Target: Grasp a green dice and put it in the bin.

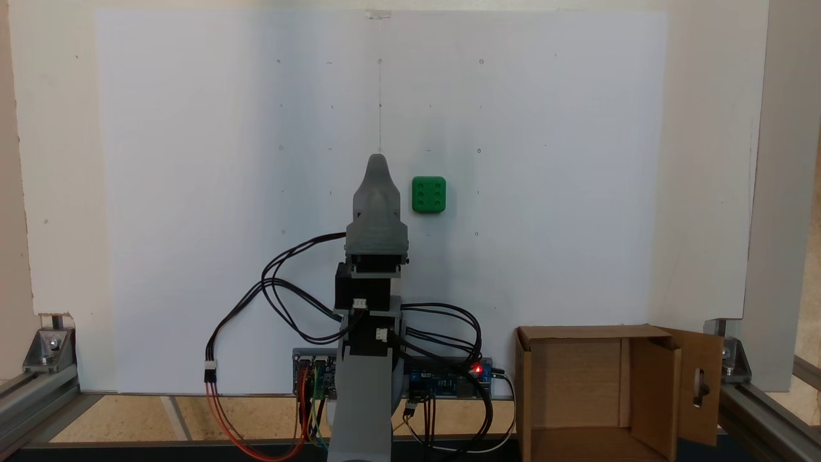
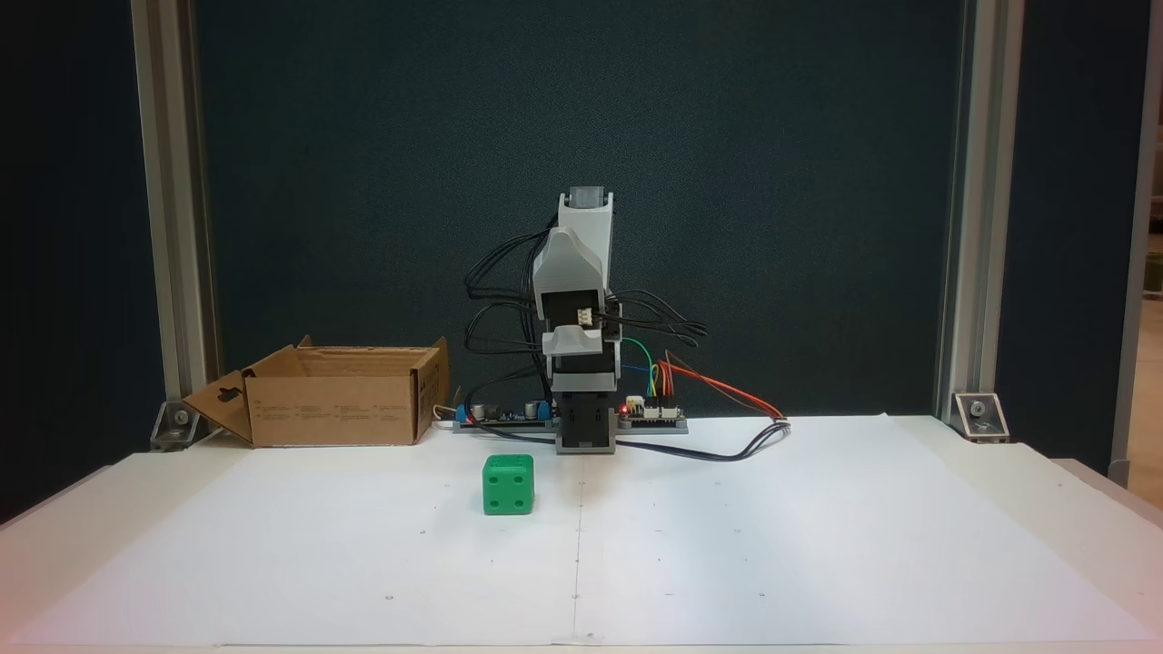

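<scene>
White paper [image 1: 192, 192] covers the bench [image 2: 1045, 490], with a dark panel [image 2: 363, 182] standing behind the arm in a fixed view. On the paper the dice [image 1: 428, 194] is seen just to the right of the fingers [image 1: 378, 162] in a fixed view, apart from them and untouched; six pips are shown on its top face. In a fixed view the dice [image 2: 508, 484] is set in front of the arm's base [image 2: 586, 427], slightly to the left, with four pips facing the camera. The fingers are seen as one grey tapered shape with a single tip, so whether they are parted or pressed together cannot be told. Nothing is held or touched by them. The arm [image 2: 577, 300] is folded upright over its base, cables [image 1: 282, 282] looping from it to the boards [image 1: 449, 378]. The bin [image 1: 596, 391] is placed at the bench edge beside the base, well apart from the dice, its flaps open and one flap showing a slot cutout.
</scene>
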`<state>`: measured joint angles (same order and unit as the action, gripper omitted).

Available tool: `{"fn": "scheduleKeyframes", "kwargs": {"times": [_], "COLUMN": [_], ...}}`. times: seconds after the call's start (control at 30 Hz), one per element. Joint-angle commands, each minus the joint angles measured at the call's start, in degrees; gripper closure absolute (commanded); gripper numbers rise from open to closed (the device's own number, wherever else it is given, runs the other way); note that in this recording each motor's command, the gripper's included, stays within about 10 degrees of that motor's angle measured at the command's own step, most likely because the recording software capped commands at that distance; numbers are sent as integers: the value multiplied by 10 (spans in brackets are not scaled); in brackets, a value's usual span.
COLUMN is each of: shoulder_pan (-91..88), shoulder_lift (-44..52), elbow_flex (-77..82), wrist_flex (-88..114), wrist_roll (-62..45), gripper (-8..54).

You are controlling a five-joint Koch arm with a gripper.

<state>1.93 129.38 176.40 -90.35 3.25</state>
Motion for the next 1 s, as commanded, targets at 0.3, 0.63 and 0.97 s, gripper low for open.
{"fn": "scheduleKeyframes", "kwargs": {"times": [0.3,0.63,0.97], "shoulder_pan": [39,35,33], "shoulder_lift": [62,62,62], "elbow_flex": [28,27,27], "wrist_flex": [49,48,49], "wrist_roll": [12,12,12], "gripper": [10,10,10]}}
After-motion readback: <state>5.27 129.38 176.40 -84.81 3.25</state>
